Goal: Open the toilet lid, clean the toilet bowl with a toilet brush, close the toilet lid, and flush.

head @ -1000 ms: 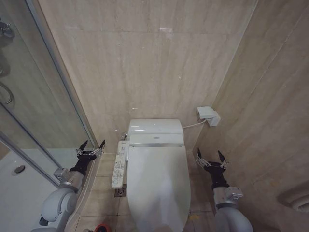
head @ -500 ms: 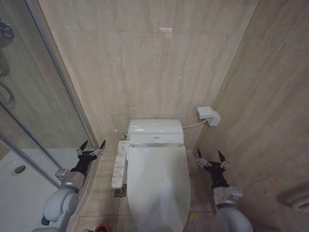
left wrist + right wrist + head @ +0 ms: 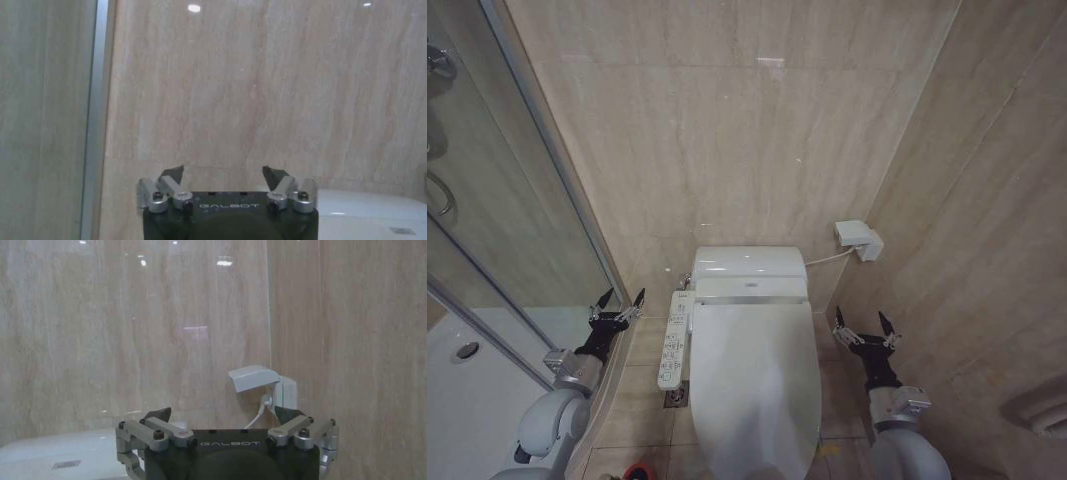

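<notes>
Toilet lid [image 3: 755, 385] down, bottom centre. Left gripper [image 3: 622, 304] and right gripper [image 3: 861, 327] flank it, both spread, empty. Risk: fingertips slipping off glossy lid edge.

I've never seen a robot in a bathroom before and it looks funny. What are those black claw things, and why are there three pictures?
Those claws are the robot's two hands, called grippers. The big picture comes from a camera on the robot's head, looking down. There you see the left gripper beside the toilet's button panel and the right gripper on the other side. Both are open and hold nothing.

Between them is the toilet, with its white toilet lid closed. At the bottom edge peeks the red holder of the toilet brush.

The other two pictures come from little cameras on the robot's wrists. Each looks past its own gripper: the left gripper faces the beige wall, and the right gripper faces a white wall socket with a cord.
</notes>
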Motion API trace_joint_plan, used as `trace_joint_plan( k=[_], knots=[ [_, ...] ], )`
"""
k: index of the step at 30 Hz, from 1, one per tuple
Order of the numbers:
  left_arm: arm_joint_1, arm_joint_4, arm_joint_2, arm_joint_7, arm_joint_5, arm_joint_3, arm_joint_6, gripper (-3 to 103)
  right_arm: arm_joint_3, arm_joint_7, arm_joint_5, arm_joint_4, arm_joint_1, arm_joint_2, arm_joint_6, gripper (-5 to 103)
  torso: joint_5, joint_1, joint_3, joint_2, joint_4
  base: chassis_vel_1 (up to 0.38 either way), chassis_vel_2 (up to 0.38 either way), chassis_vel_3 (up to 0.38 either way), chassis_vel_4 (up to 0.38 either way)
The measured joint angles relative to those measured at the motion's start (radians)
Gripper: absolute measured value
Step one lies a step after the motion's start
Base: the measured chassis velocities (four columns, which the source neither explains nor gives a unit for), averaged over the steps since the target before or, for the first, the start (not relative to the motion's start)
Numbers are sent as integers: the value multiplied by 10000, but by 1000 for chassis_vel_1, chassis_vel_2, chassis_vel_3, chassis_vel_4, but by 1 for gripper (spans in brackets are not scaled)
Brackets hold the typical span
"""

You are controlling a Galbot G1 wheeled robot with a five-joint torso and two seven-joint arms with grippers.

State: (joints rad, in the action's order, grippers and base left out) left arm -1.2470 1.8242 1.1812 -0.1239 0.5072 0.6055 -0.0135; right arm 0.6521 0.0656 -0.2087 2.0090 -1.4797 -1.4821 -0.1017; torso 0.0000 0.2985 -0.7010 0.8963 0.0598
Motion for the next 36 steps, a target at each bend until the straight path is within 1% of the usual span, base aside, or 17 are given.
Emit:
trace_joint_plan(
  k=[5, 6, 12, 13, 20, 21, 23, 28, 29, 34, 35, 36],
  knots=[
    [47, -70, 1, 3, 39, -15, -41, 84, 0, 0, 0, 0, 0, 0, 0, 100, 0, 0, 0, 0, 0, 0, 0, 0, 0],
    [65, -84, -3, 0, 52, -18, -58, 57, 0, 0, 0, 0, 0, 0, 0, 100, 0, 0, 0, 0, 0, 0, 0, 0, 0],
    [136, -136, -30, 80, 79, -79, -69, 57, 0, 0, 0, 0, 0, 0, 0, 100, 0, 0, 0, 0, 0, 0, 0, 0, 0],
    [146, -149, -35, 86, 83, -93, -69, 30, 0, 0, 0, 0, 0, 0, 0, 100, 0, 0, 0, 0, 0, 0, 0, 0, 0],
    [336, -333, -174, 190, 160, -259, -98, 30, 0, 0, 0, 0, 0, -1, 0, 100, 0, 0, 0, 0, 0, 0, 0, 0, 0],
    [419, -382, -233, 224, 215, -300, -97, 56, 0, 0, 0, 0, 0, 0, 0, 100, 0, 0, 0, 0, -1, 0, 0, 0, 0],
    [555, -469, -319, 286, 297, -368, -97, 56, 0, 0, 0, 0, 0, 0, 0, 100, 0, 0, 0, 0, -1, 0, 0, 0, 0],
    [1418, -1073, -693, 428, 625, -649, -144, 56, 0, 0, 0, 0, 0, 0, 0, 100, 0, 0, 0, 0, 2, 0, 0, 0, 0],
    [1582, -1195, -780, 430, 688, -685, -148, 84, 0, 0, 0, -1, 0, 0, 0, 100, 0, 1, -1, 0, 3, 0, 0, 0, 0],
    [2133, -1778, -1018, 359, 980, -850, -213, 84, 0, 0, 0, 0, 0, -1, 0, 100, 0, 0, -1, 0, -1, 0, 0, 0, 0],
    [2257, -1925, -1038, 296, 1033, -901, -259, 97, 0, 0, 0, -1, 0, 0, 0, 100, -1, 0, -1, 0, -2, 0, 0, 0, 0],
    [2257, -1925, -1038, 296, 1033, -901, -259, 97, 0, 0, 0, -1, 0, 0, 0, 100, -1, 0, -1, 0, -2, 0, 0, 0, 0]
  ],
)
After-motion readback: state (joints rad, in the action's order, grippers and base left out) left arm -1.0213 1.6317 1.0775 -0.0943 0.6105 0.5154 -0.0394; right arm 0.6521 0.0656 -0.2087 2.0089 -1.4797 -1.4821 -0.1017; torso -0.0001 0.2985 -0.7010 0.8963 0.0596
